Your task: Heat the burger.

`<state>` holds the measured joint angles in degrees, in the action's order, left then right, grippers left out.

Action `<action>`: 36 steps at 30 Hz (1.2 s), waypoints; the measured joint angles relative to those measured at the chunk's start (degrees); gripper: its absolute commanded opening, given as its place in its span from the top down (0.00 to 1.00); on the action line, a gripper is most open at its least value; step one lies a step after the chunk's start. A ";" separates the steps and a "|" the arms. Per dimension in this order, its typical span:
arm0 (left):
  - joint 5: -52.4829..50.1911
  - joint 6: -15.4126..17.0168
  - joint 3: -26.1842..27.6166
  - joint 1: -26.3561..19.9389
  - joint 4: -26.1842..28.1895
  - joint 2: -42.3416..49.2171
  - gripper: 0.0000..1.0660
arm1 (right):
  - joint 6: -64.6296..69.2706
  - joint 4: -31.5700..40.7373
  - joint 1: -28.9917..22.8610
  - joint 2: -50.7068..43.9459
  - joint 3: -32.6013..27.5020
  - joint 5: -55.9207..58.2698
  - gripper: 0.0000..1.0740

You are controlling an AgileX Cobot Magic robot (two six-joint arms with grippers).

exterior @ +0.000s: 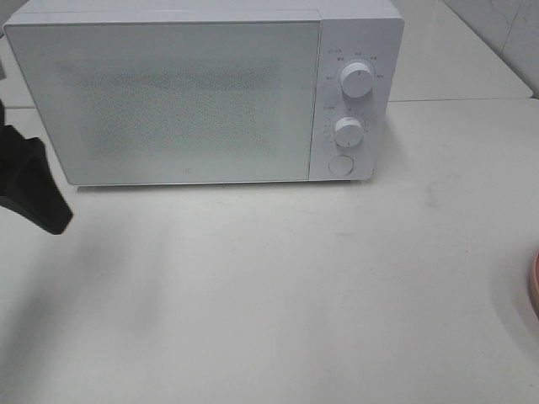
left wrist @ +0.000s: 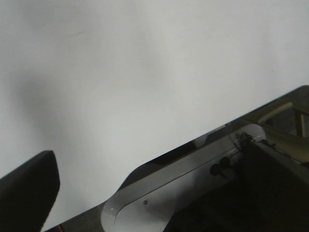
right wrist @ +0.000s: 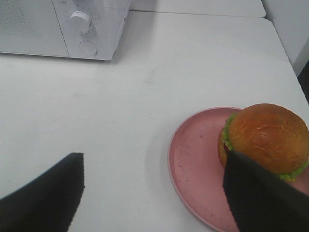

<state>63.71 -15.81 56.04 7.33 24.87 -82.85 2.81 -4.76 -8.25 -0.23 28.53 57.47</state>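
Note:
The burger point(right wrist: 268, 137), with a glossy brown bun and a green lettuce frill, sits on a pink plate point(right wrist: 198, 164) on the white table. My right gripper point(right wrist: 154, 198) hovers open above the plate's near side. One black finger point(right wrist: 263, 198) overlaps the burger's front in the right wrist view, and the other finger point(right wrist: 43, 198) is over bare table. In the exterior high view the burger is out of view and only the plate's rim point(exterior: 534, 286) shows at the right edge. My left gripper point(left wrist: 145, 193) is open and holds nothing; one of its fingers point(exterior: 34, 198) shows at the far left, in front of the microwave's left corner.
A white microwave point(exterior: 194, 93) stands at the back of the table with its door shut, two knobs point(exterior: 356, 80) and a round button on its right panel. The microwave point(right wrist: 63, 24) also shows in the right wrist view. The table's right edge point(right wrist: 289, 58) lies beyond the plate.

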 measured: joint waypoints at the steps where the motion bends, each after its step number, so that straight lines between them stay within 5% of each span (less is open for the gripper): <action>1: 0.46 0.97 0.00 -1.49 -1.43 0.63 0.05 | 0.00 0.00 0.00 0.00 0.00 0.00 0.29; 5: 1.95 3.09 -1.66 -9.28 -4.07 3.44 0.05 | 0.00 0.00 0.00 0.00 0.00 0.00 0.29; 10: 2.29 3.61 -5.10 -13.69 -4.70 7.33 0.05 | 0.00 0.00 0.00 0.00 0.00 0.00 0.29; 21: 2.41 12.38 -15.13 -14.09 -14.67 23.89 0.05 | 0.00 0.00 0.00 0.00 0.00 0.00 0.29; 36: -1.66 13.87 -25.78 -14.09 -17.07 55.35 0.05 | 0.00 0.00 0.00 0.00 0.00 0.00 0.29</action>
<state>62.05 -1.95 30.25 -6.76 7.79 -27.50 2.81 -4.76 -8.25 -0.23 28.53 57.47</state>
